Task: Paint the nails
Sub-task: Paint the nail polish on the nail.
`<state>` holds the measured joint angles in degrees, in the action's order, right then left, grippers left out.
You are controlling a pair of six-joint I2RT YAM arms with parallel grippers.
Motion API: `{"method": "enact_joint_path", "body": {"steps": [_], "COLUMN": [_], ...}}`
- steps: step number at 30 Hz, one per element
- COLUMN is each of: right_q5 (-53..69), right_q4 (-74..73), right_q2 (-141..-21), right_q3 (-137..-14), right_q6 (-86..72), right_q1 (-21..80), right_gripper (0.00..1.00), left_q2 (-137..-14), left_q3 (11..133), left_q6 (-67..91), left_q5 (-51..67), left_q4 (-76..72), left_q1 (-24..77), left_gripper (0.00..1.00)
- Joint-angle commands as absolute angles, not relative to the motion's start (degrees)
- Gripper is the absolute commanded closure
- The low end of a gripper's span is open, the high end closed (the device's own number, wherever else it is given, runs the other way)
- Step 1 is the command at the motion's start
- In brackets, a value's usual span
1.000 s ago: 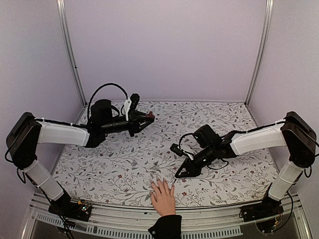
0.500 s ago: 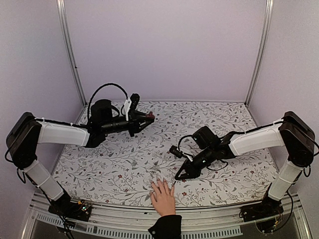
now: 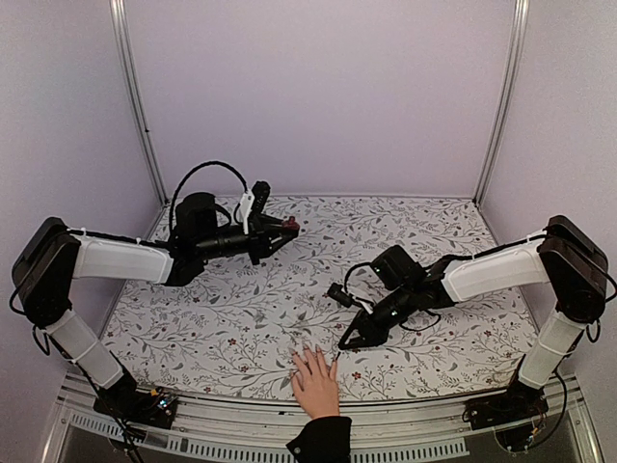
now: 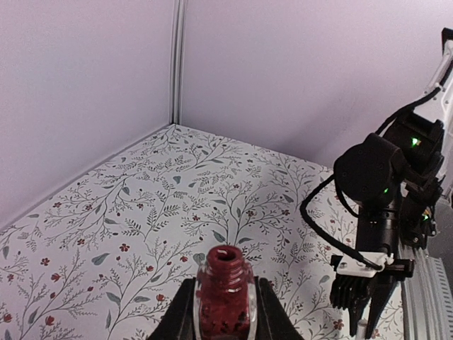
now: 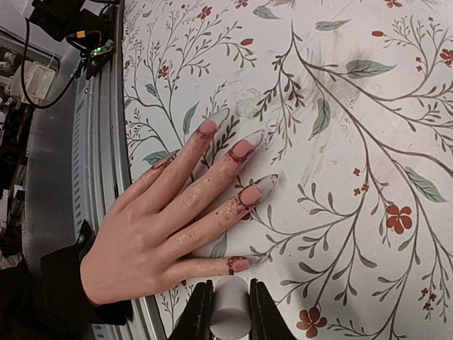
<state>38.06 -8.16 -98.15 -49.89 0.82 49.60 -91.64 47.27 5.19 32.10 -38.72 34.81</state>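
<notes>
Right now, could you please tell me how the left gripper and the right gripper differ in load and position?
The left gripper is shut on an open dark-red nail polish bottle; the right gripper is shut on a white cap. The left gripper sits toward the far left of the table, well away from the human hand; the right gripper angles down right beside its fingers. Both are black and closed on their loads.

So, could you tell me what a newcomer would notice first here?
A human hand lies flat at the near edge of the table, its long nails smudged with dark red. Beside it the right hand grips a white cap, and farther left the left hand holds an open dark-red bottle.
</notes>
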Motion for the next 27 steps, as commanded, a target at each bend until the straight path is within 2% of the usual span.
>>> {"method": "enact_joint_path", "body": {"steps": [1,27], "right_q5": [38.25,36.64], "right_q4": [-8.53,-8.57], "right_q2": [-99.41,-100.17], "right_q3": [-50.98,-52.10], "right_q6": [0.35,0.26], "right_q1": [50.12,50.10], "right_gripper": [1.00,1.00], "left_q2": [-92.20,-92.83], "left_q3": [47.31,47.64], "left_q6": [5.47,5.37], "left_q5": [32.45,32.70], "left_q4": [-40.16,-40.17], "left_q1": [34.11,34.02], "left_gripper": [1.00,1.00]}}
